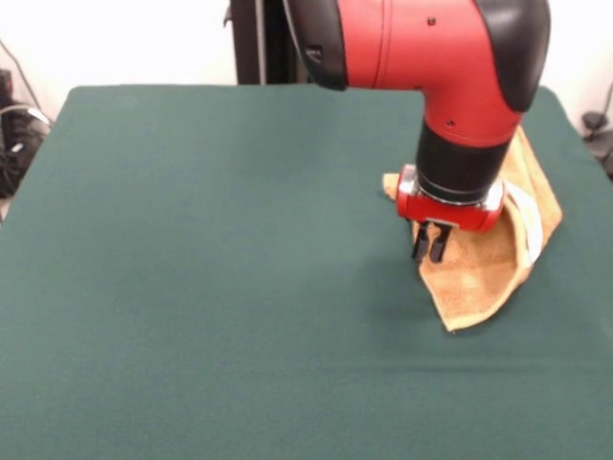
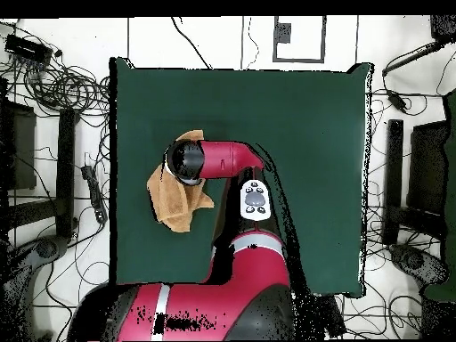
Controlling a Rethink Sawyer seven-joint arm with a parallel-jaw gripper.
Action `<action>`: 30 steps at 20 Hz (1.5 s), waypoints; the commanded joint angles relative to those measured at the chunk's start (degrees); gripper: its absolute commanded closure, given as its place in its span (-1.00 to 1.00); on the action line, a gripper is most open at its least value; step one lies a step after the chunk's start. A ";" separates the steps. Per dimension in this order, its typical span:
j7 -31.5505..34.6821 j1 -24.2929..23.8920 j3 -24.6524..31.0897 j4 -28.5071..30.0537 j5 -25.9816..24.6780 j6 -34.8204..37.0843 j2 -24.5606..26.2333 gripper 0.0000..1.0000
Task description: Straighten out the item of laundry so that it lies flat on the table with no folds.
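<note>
The item of laundry (image 1: 479,278) is a golden-orange towel lying crumpled and folded over itself near the right edge of the green table (image 1: 211,268). A white strip shows along its right fold. My gripper (image 1: 430,251) points straight down at the towel's left edge, its two dark fingers pressed close together with cloth pinched between the tips. In the overhead view the towel (image 2: 174,207) lies near the left edge of the table (image 2: 303,134), and the arm's red and black wrist (image 2: 185,162) hides the gripper and the towel's upper part.
The table edge runs close beside the towel. Cables, stands and black equipment (image 2: 53,89) lie on the floor around the table. The arm's base (image 2: 214,312) fills the bottom of the overhead view.
</note>
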 commanded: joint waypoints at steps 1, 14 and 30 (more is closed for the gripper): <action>5.98 -1.88 2.69 0.98 -1.45 -9.99 8.82 1.00; -5.29 -9.31 3.08 1.33 -6.40 -2.16 2.84 1.00; -10.40 -15.97 5.76 1.47 -11.98 4.97 -2.20 1.00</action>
